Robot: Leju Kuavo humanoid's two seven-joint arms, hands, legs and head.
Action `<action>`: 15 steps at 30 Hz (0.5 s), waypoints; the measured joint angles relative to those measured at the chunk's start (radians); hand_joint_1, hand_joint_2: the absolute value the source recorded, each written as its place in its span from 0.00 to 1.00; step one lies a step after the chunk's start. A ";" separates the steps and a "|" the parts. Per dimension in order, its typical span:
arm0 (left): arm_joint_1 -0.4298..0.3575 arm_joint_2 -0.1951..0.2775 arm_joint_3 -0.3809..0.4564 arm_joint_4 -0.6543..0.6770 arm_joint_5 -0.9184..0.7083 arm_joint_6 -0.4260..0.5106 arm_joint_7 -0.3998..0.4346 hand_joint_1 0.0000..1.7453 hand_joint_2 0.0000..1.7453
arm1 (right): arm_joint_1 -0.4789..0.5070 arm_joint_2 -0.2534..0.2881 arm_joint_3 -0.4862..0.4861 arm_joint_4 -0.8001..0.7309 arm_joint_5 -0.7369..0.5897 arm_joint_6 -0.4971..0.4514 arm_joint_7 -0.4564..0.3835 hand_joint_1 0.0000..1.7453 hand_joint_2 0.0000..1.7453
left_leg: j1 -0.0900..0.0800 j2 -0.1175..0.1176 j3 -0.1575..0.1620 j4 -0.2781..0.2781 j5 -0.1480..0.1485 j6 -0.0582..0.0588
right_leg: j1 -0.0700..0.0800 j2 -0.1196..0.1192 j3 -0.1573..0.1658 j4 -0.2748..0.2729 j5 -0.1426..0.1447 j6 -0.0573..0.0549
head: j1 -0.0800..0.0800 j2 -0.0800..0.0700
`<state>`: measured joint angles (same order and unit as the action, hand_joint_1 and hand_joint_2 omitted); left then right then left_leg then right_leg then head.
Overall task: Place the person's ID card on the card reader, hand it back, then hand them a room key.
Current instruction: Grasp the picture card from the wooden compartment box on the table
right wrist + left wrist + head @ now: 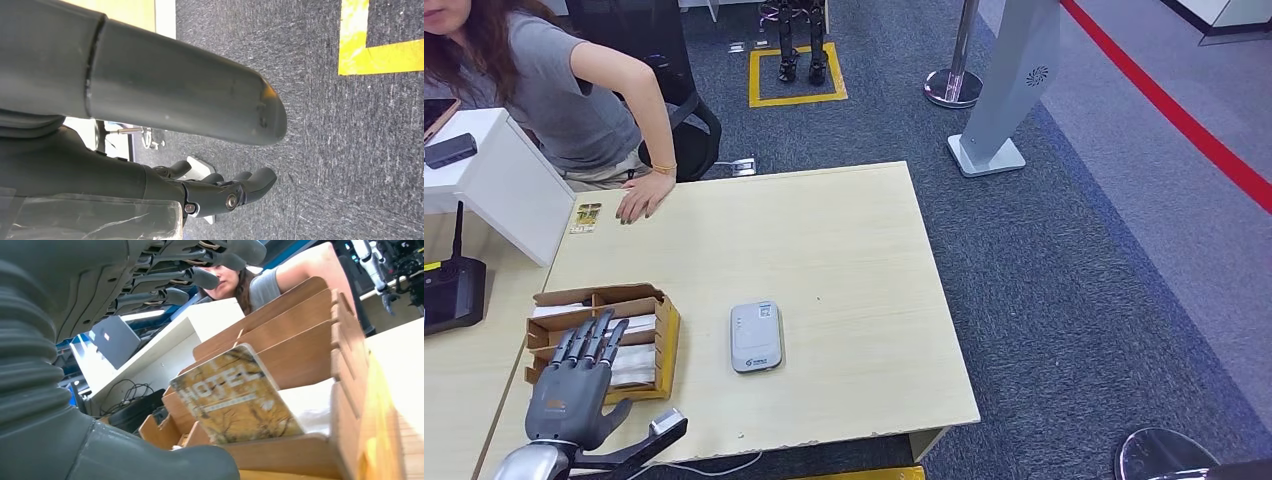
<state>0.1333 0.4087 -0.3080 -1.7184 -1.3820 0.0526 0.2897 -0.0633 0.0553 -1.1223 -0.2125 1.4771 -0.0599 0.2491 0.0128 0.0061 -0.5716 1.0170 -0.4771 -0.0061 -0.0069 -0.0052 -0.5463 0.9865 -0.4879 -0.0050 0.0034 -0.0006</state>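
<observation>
The ID card (585,217) lies flat at the far left corner of the surface (844,250), long axis running away from the robot, just beside the person's hand (640,197); its print is too small to read. Nearer, the grey card reader (756,336) sits lengthwise too. Room key cards (235,395) marked HOTEL stand tilted in the wooden box (660,340). Left hand (574,385) hovers above the box, fingers (589,340) apart, holding nothing. Right hand (220,192) hangs over carpet, fingers curled inward, empty.
</observation>
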 joint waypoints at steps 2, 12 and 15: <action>-0.005 -0.002 -0.004 0.004 0.000 0.000 -0.001 0.00 1.00 | 0.000 0.000 0.000 0.000 0.000 0.000 0.000 0.00 0.00 | 0.000 0.000 0.000 0.000 0.000 0.000 | 0.000 0.000 0.000 0.000 0.000 0.000 | 0.000 0.000; -0.018 -0.007 -0.018 0.023 0.008 -0.002 -0.011 0.00 1.00 | 0.000 0.000 0.000 0.000 0.000 0.000 0.000 0.00 0.00 | 0.000 0.000 0.000 0.000 0.000 0.000 | 0.000 0.000 0.000 0.000 0.000 0.000 | 0.000 0.000; -0.019 -0.007 -0.021 0.026 0.018 -0.006 -0.017 0.00 1.00 | 0.000 0.000 0.000 0.000 0.000 0.000 0.000 0.00 0.00 | 0.000 0.000 0.000 0.000 0.000 0.000 | 0.000 0.000 0.000 0.000 0.000 0.000 | 0.000 0.000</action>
<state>0.1138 0.4021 -0.3291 -1.6925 -1.3640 0.0471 0.2732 -0.0634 0.0553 -1.1223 -0.2124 1.4773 -0.0601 0.2491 0.0128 0.0061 -0.5716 1.0170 -0.4770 -0.0061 -0.0069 -0.0052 -0.5465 0.9865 -0.4880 -0.0050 0.0033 -0.0004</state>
